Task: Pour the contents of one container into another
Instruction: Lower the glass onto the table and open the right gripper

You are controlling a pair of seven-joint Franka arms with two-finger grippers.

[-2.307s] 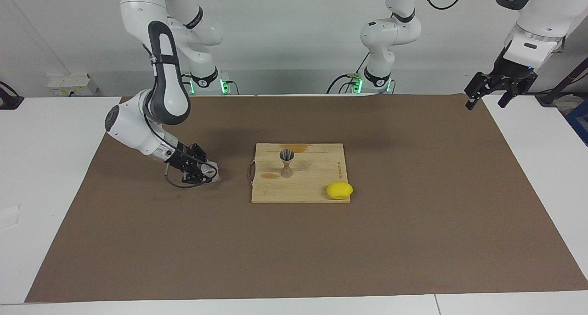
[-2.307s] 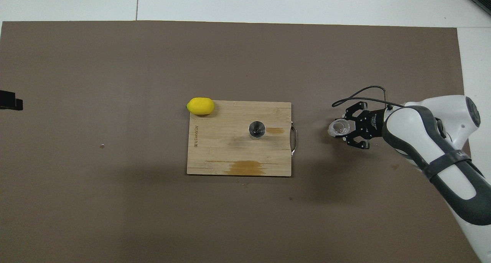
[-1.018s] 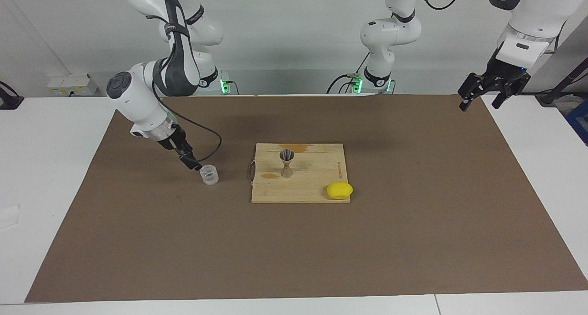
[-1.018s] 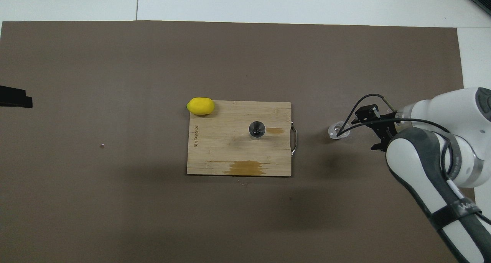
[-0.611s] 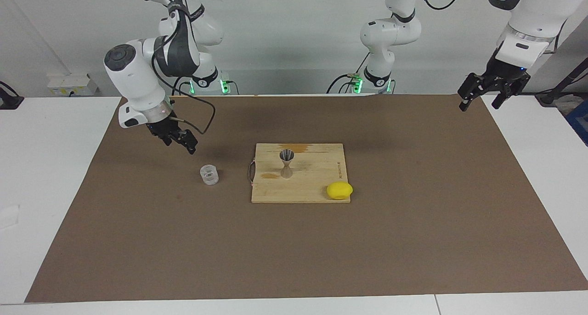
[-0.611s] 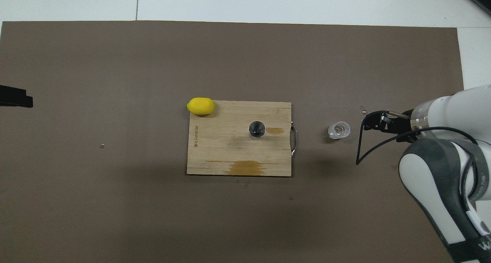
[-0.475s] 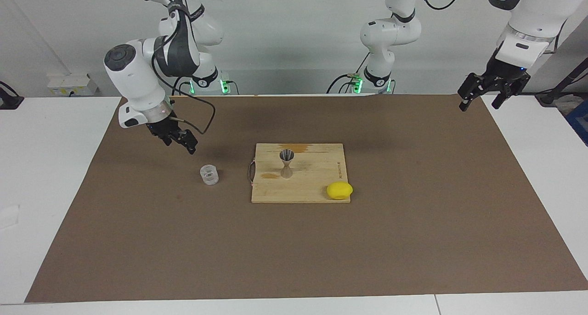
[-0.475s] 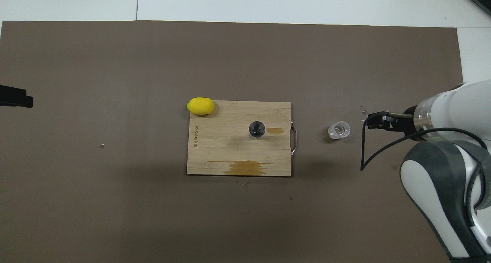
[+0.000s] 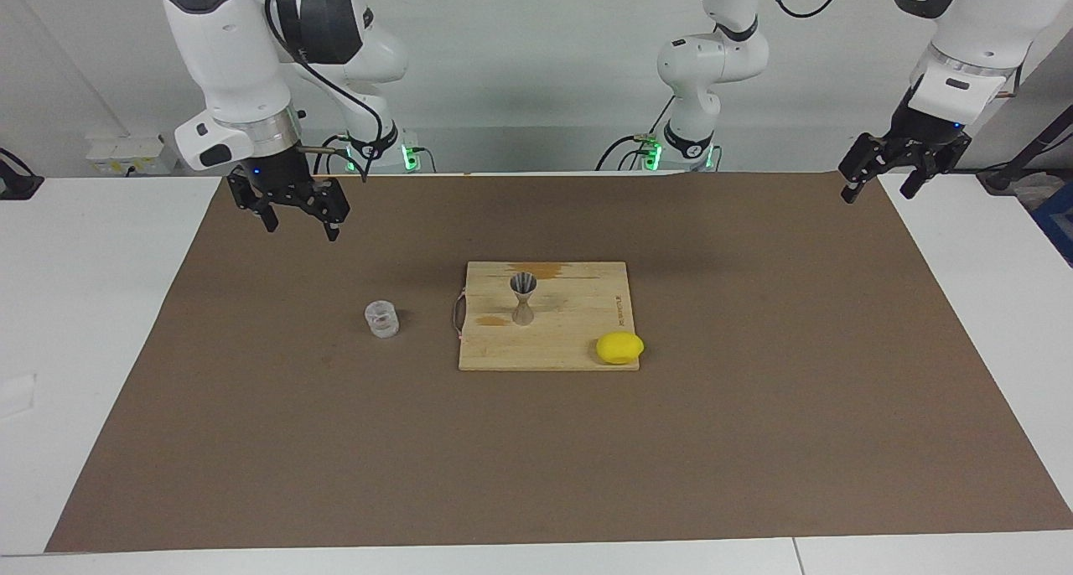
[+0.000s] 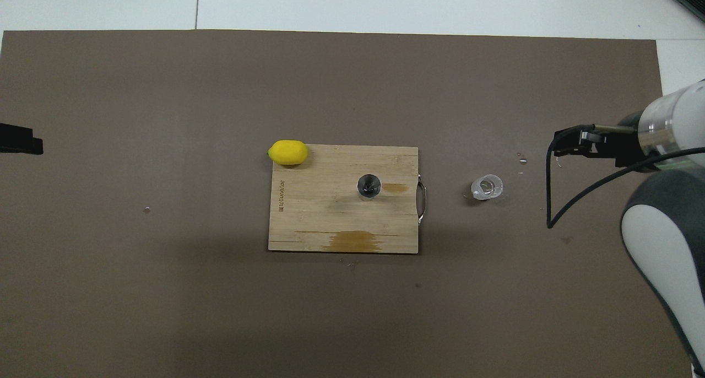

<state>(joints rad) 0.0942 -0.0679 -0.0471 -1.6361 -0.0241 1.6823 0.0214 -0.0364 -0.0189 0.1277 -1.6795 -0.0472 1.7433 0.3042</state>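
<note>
Both my hands are up in the air with their fingers spread, holding nothing.

I see the glass cup [image 9: 381,318] upright on the brown surface [image 9: 754,441], near the wooden board [image 9: 578,349], toward the right arm's end. The metal jigger [image 9: 523,298] stands on that board, and a lemon [image 9: 619,348] sits at its corner. My right hand [image 9: 293,210] hangs above the surface, well apart from the cup. My left hand [image 9: 887,173] waits over the surface's corner.
</note>
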